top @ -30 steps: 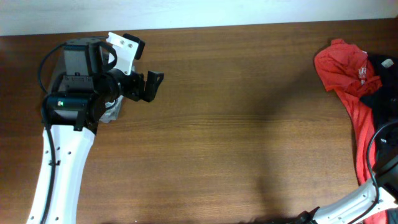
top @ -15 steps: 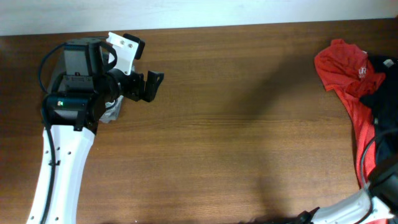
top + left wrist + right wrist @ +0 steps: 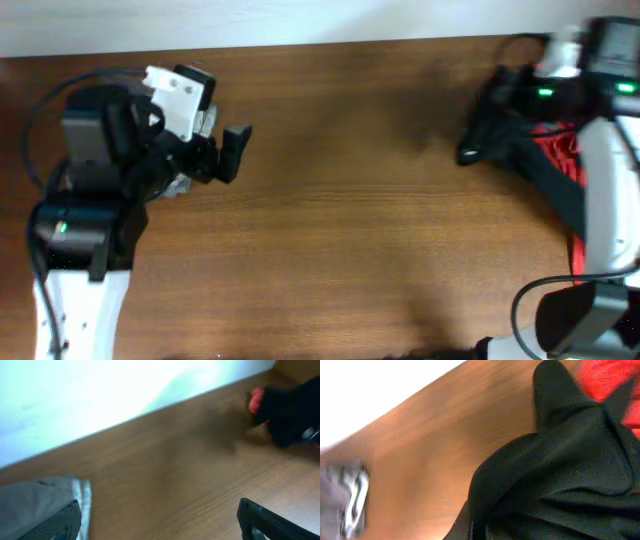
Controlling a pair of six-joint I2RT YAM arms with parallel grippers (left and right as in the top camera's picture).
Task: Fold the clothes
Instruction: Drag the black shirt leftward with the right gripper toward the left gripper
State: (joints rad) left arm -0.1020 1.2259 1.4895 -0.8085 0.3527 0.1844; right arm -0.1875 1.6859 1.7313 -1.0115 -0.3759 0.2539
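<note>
At the right of the table, right pincer clamped on black T-shirt; left pincer wide apart.

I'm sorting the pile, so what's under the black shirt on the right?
A red shirt shows beneath the black T-shirt, mostly covered by it. Whatever else lies under there is hidden.

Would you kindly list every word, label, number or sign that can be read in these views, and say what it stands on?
None can be read. The black T-shirt and the red shirt are blurred and show no legible print. The green lights on the robot carry no lettering.
</note>
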